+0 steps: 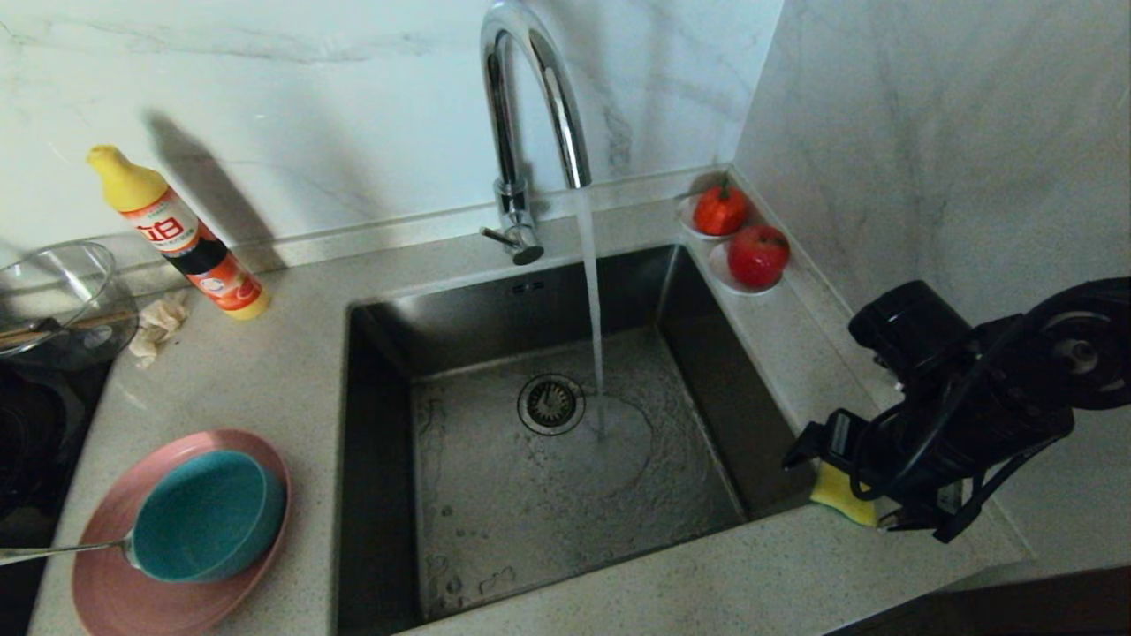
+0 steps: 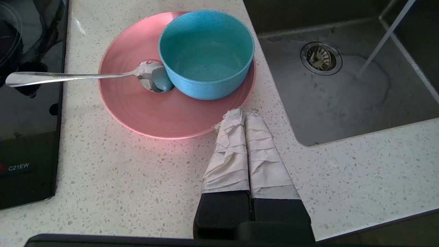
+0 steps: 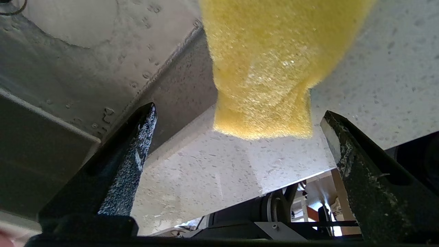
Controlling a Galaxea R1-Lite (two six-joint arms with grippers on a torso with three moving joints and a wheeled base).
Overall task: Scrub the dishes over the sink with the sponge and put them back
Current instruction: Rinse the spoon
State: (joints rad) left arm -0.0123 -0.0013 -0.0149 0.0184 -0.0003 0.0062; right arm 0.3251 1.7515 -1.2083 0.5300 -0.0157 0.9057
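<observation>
R gripper (image 3: 236,116) spread wide astride porous yellow foam sponge (image 3: 271,68), seemingly untouched.

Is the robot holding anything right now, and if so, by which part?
Nothing is held. The right gripper stands open around the yellow sponge without closing on it; the left gripper is shut on nothing near the pink plate.
</observation>
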